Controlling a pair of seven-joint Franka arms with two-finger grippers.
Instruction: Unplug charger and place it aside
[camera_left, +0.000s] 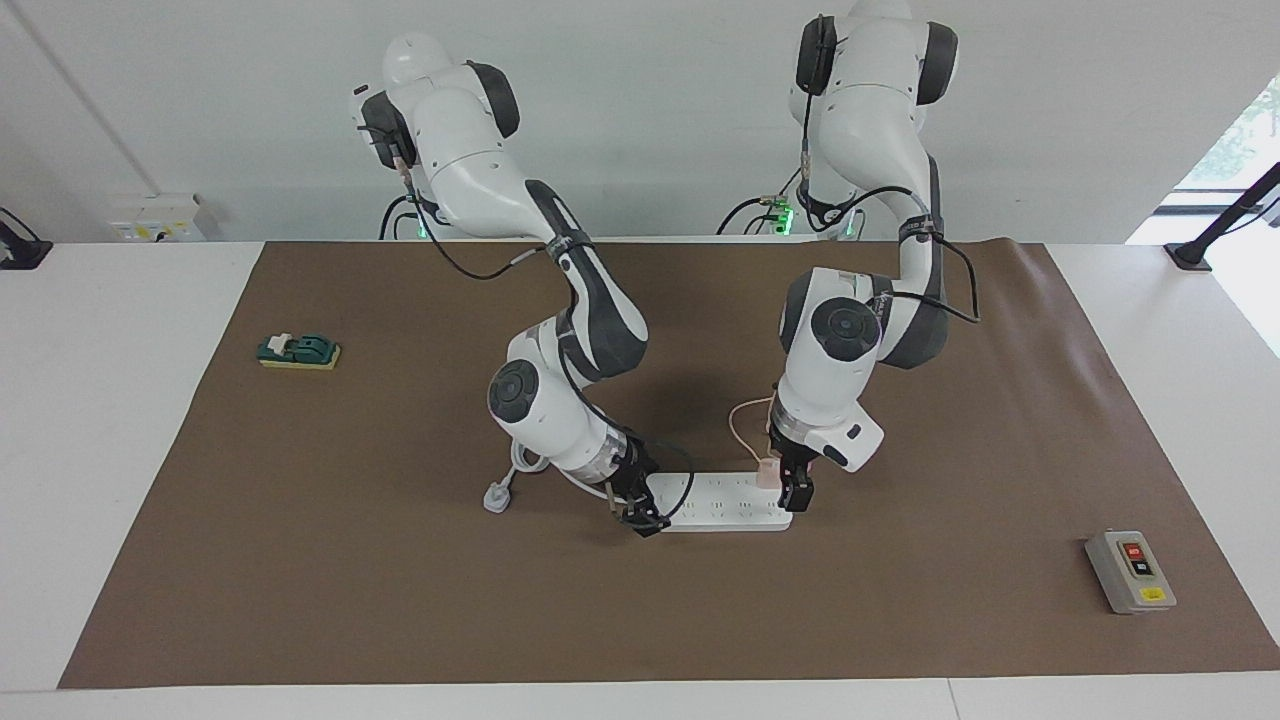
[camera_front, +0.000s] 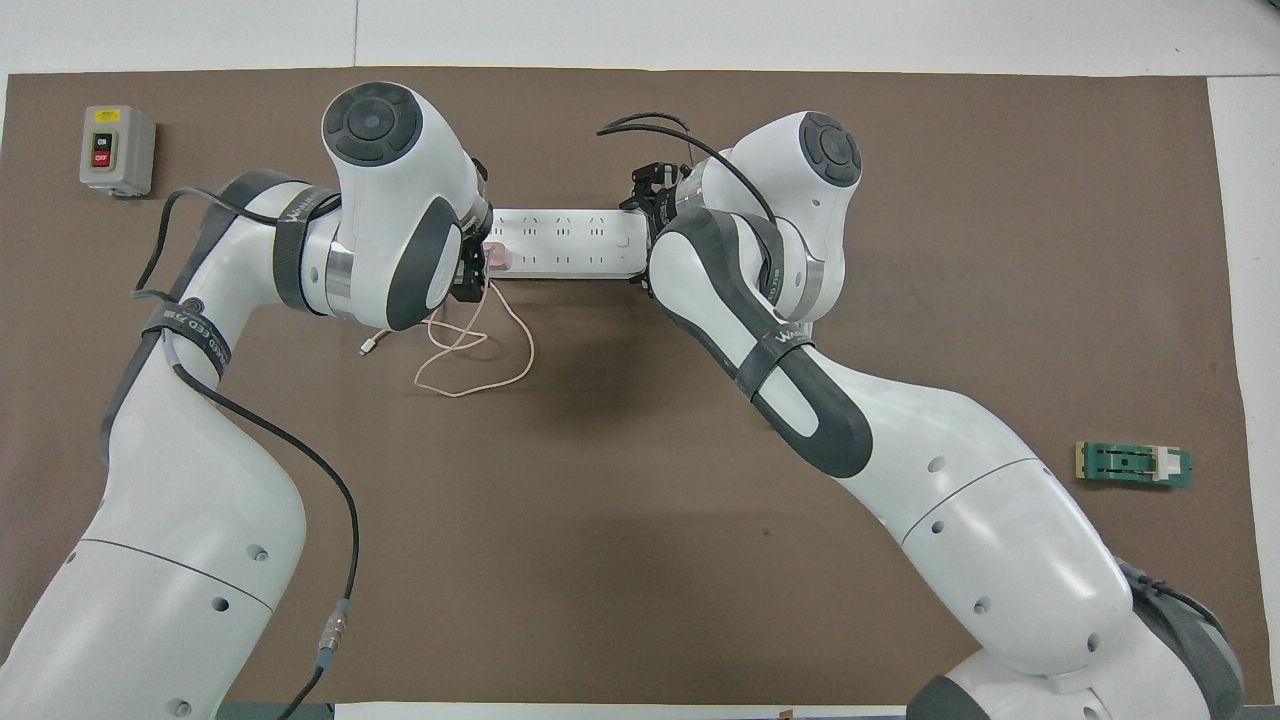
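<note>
facing view: charger (camera_left: 767, 473) plugged in, between the wide-open left gripper (camera_left: 795, 497) fingers.

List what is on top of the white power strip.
The pink charger sits plugged into the power strip at the left arm's end, beside the left gripper. The right gripper covers the strip's other end, hiding what is beneath it.

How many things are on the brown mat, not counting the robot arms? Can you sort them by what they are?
Power strip, white, with its cord and plug: 1
Charger, pink, with thin cable, plugged into the strip: 1
Switch box, grey, with red and black buttons: 1
Green block on a yellow base: 1
Total: 4
</note>
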